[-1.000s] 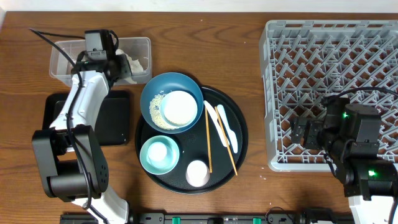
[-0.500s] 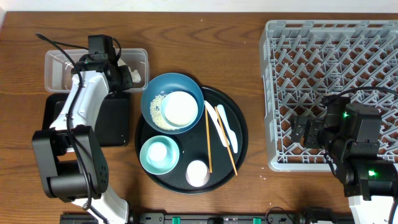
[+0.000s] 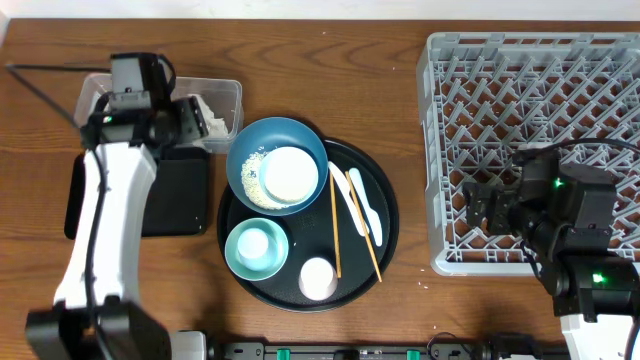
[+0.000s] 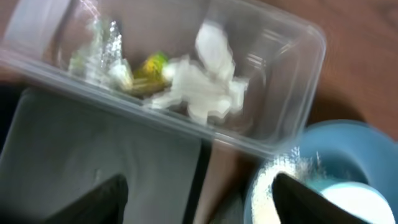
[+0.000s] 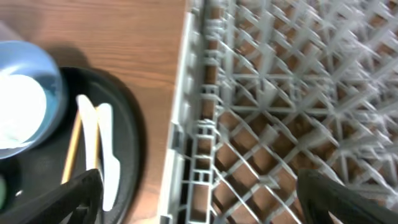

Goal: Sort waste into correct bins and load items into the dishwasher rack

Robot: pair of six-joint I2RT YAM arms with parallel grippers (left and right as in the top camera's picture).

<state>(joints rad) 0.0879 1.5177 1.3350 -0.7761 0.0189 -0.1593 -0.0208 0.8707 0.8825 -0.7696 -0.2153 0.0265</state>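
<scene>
- My left gripper (image 4: 199, 205) hangs with its fingers apart and empty, above the edge where the clear tub (image 4: 298, 56) meets the black tray (image 4: 93, 155). A tissue (image 4: 205, 87) and a yellow wrapper (image 4: 152, 65) lie inside the tub.
- If I swing toward the blue bowl (image 3: 245, 150), I may clip its rim and scatter rice (image 3: 255, 185) across the bench (image 3: 300, 40).
- My right gripper (image 5: 208, 199), also apart and empty, hovers over the rack (image 5: 186, 124) wall. Dropping low could snag it.

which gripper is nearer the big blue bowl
Left. The left gripper hangs by the clear tub, just up-left of the blue bowl; the right gripper is over the dishwasher rack's left edge.
</scene>
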